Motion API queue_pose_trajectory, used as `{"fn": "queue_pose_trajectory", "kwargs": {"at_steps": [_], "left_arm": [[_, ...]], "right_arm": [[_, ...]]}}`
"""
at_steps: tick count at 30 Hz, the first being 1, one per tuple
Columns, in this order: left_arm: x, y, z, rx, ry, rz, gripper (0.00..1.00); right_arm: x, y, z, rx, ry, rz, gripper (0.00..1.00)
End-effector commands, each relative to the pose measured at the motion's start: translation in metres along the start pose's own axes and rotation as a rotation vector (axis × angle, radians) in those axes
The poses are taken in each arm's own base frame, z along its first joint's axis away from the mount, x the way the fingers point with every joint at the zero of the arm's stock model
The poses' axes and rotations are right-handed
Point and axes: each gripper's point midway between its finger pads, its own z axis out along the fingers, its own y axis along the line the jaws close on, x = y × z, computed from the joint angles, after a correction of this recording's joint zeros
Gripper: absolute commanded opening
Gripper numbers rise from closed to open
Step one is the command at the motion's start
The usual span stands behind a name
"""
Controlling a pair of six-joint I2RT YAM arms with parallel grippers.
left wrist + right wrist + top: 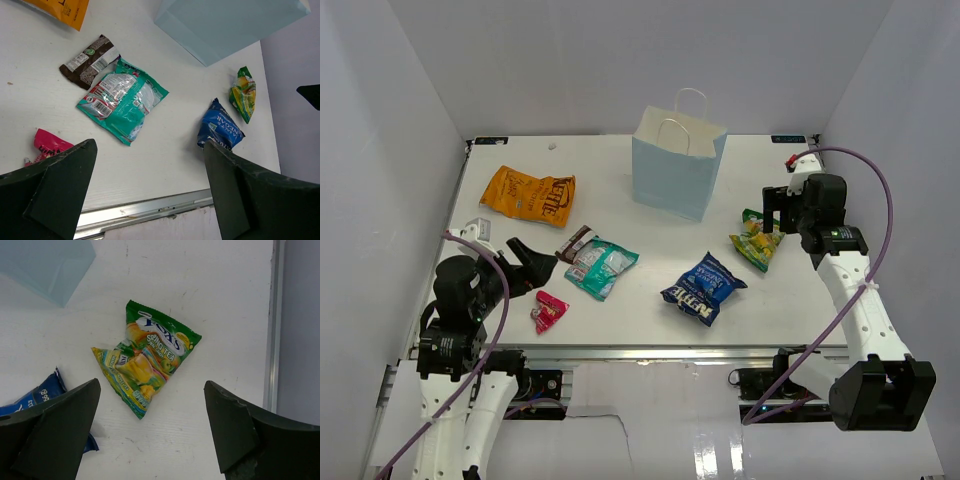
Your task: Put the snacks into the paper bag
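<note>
Poising the right gripper, jaws spread, above the yellow-green pouch near the right edge, apparently to grasp it for the paper bag by the far edge, with the left gripper likewise released and empty.

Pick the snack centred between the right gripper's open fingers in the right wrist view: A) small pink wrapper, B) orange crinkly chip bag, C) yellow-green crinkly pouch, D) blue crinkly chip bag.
C: the yellow-green crinkly pouch lies mid-frame between the spread fingers of the right gripper, while the blue crinkly chip bag only peeks in at the left edge.
</note>
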Motion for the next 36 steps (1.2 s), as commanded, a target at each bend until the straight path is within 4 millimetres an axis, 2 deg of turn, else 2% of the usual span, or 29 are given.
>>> {"fn": "queue_pose_trajectory", "kwargs": {"at_steps": [1,2,3,4,6,7,9,10,11,12,15,16,17,18,21,23,25,27,30,31,32,33,36], "left_arm": [[-0.001,-0.005,-0.005,0.019,-0.002,-0.003,0.98],[-0.001,-0.005,-0.005,0.019,0.000,-0.005,0.98],[0.000,-0.005,-0.005,0.021,0.002,-0.005,0.98],[0.001,-0.004,-0.003,0.018,0.007,-0.009,0.98],[0.004,-0.004,-0.002,0.021,0.021,-0.013,0.98],[0.006,-0.003,0.000,0.020,0.031,-0.017,0.98],[0.007,-0.002,0.000,0.018,0.034,-0.018,0.98],[0.007,-0.002,0.001,0.017,0.036,-0.019,0.98],[0.007,-0.002,0.001,0.017,0.036,-0.019,0.98],[0.008,0.000,0.002,0.012,0.042,-0.021,0.98],[0.008,-0.001,0.002,0.013,0.042,-0.018,0.98],[0.007,-0.001,0.003,0.012,0.044,-0.017,0.98],[0.006,-0.002,0.003,0.014,0.043,-0.015,0.98],[0.006,-0.003,0.002,0.017,0.041,-0.012,0.98],[0.008,-0.002,0.003,0.017,0.048,-0.016,0.98],[0.010,-0.002,0.003,0.017,0.055,-0.022,0.98],[0.011,-0.001,0.004,0.018,0.058,-0.027,0.98],[0.012,0.000,0.004,0.014,0.059,-0.033,0.98],[0.013,0.001,0.004,0.012,0.056,-0.037,0.98],[0.014,0.002,0.005,0.009,0.057,-0.037,0.98],[0.014,0.002,0.005,0.007,0.058,-0.042,0.98],[0.015,0.003,0.006,0.005,0.060,-0.043,0.98],[0.016,0.004,0.008,-0.003,0.070,-0.054,0.98]], "right_arm": [[-0.022,0.016,-0.008,-0.124,-0.073,-0.129,0.90],[-0.023,0.023,-0.010,-0.172,-0.072,-0.172,0.90],[-0.022,0.040,-0.015,-0.287,-0.078,-0.217,0.90],[-0.010,0.049,-0.018,-0.364,-0.040,-0.318,0.90],[-0.010,0.062,-0.025,-0.463,-0.043,-0.381,0.90],[-0.003,0.063,-0.025,-0.484,-0.009,-0.406,0.90],[-0.002,0.061,-0.023,-0.487,0.014,-0.420,0.90],[0.007,0.061,-0.020,-0.505,0.054,-0.428,0.90],[0.007,0.062,-0.019,-0.507,0.063,-0.423,0.90],[0.010,0.054,-0.014,-0.458,0.089,-0.403,0.90],[0.018,0.049,0.000,-0.456,0.145,-0.317,0.90],[0.024,0.048,0.010,-0.459,0.183,-0.291,0.90],[0.028,0.036,0.016,-0.434,0.207,-0.238,0.90],[0.024,0.034,0.021,-0.426,0.209,-0.230,0.90],[0.034,0.032,0.046,-0.414,0.269,-0.193,0.97],[0.036,0.028,0.059,-0.376,0.284,-0.198,0.98],[0.047,0.031,0.071,-0.383,0.335,-0.186,1.00],[0.061,0.037,0.077,-0.407,0.400,-0.150,0.94],[0.068,0.035,0.086,-0.355,0.417,-0.147,0.88],[0.070,0.040,0.089,-0.323,0.428,-0.105,0.84],[0.074,0.030,0.092,-0.251,0.447,-0.076,0.81],[0.079,0.029,0.096,-0.220,0.471,-0.033,0.79],[0.088,0.033,0.099,-0.159,0.520,0.127,0.65]]}}
